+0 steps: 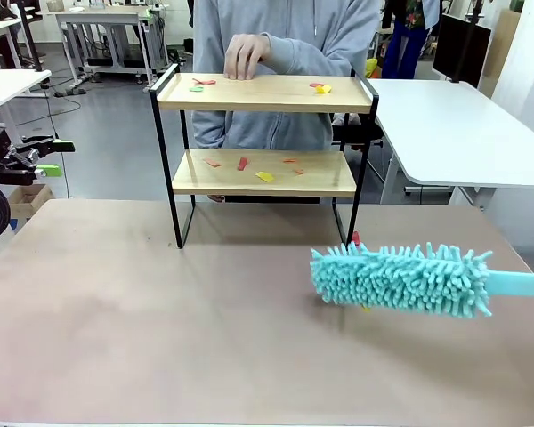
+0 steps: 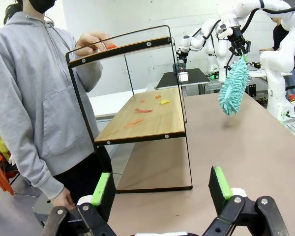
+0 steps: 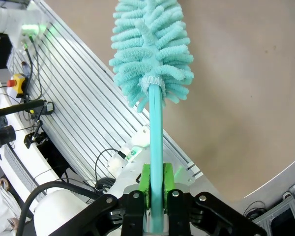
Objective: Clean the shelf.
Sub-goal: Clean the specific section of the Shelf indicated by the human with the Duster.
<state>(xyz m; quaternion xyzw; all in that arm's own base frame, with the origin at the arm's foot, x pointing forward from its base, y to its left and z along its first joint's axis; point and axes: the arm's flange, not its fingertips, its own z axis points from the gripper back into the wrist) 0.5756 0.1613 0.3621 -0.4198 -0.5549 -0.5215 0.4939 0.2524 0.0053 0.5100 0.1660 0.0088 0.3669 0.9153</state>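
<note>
Table [image 1: 160, 338]: brown top, runs across the whole front view.

Person [image 1: 285, 36]: grey hooded top, stands at the far side right behind the shelf. 1 hand [image 1: 245, 55] is just left of the centre of the top board, fingers curled down. The left wrist view shows the other hand low by the person's side.

Shelf [image 1: 262, 93]: 2 light wood boards in a thin black frame, upright at the far middle of the table, just in front of the person. Raised black rails at both ends of the top board.

Duster [image 1: 400, 280]: teal, fluffy head, held in the air right of centre, nearer the robot than the shelf and apart from it. A shadow sits on the table below the head. The flat teal handle runs off the right edge of the front view.

Right gripper [image 3: 157, 184]: green pads pressed together on the duster's handle, 1 on each side; the handle passes straight between them.

Left gripper [image 2: 161, 187]: fingers spread wide, nothing between them. It sits at the left edge of the table, well apart from the shelf, and faces the shelf's end.

Scraps: green and red bits [image 1: 198, 85] on the top board's left end, red and yellow bits [image 1: 321, 87] on its right end. Orange, red and yellow bits [image 1: 264, 176] are scattered on the lower board. 1 small red bit [image 1: 355, 238] lies on the table near the shelf's right front leg.
</note>
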